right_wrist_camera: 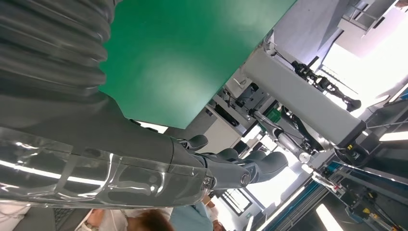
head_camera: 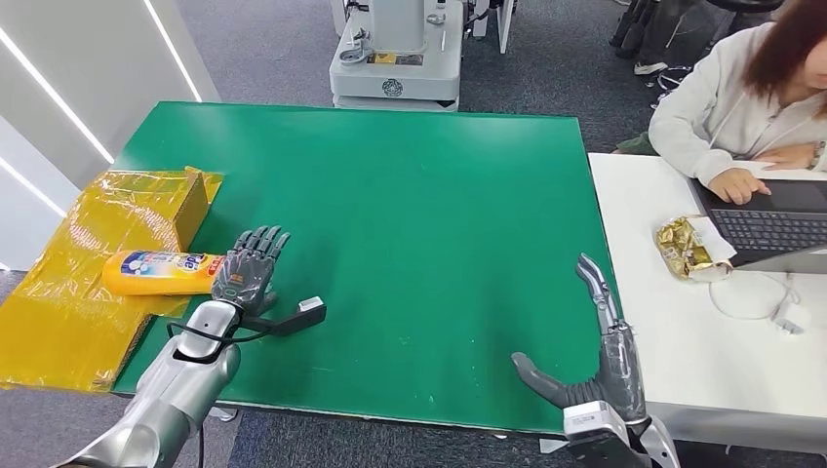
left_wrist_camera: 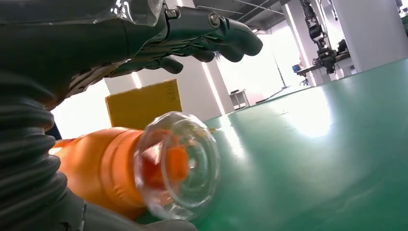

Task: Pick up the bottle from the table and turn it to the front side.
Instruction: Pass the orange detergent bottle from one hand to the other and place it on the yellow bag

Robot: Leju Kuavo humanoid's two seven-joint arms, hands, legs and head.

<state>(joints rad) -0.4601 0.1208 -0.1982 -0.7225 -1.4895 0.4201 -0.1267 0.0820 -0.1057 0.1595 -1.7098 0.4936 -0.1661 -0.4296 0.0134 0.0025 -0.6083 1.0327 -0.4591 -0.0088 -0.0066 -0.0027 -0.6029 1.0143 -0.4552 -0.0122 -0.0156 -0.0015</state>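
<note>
the orange plastic bottle w/ a blue-and-white label (head_camera: 156,272) lies on its side at the left edge of the green table top (head_camera: 410,224), its far end over a yellow film-wrapped flat carton (head_camera: 68,292) and just in front of a yellow cardboard box (head_camera: 180,205). its clear cap end (left_wrist_camera: 175,163) points toward the robot's left hand (head_camera: 249,271).

left hand sits right at the cap end, fingers (head_camera: 265,242) stretched fwd and spread above the bottle; the left wrist view shows the dark fingers (left_wrist_camera: 211,33) arched over the bottle w/ a gap under them, so the hand is open and grips nothing. whether the palm touches the bottle can't be told. a small black-and-white camera mount with a cable (head_camera: 297,314) sticks out from that wrist.

right hand (head_camera: 595,361) is at the near right corner of the table, well apart from the bottle, thumb out to the side and fingers straight, open and empty.

beside the green table stands a white table (head_camera: 683,341) w/ a gold foil packet (head_camera: 686,249) and a dark laptop (head_camera: 770,224); a person in a light grey top (head_camera: 727,107) has a hand on the laptop. a grey machine base (head_camera: 395,58) stands beyond the far edge.
</note>
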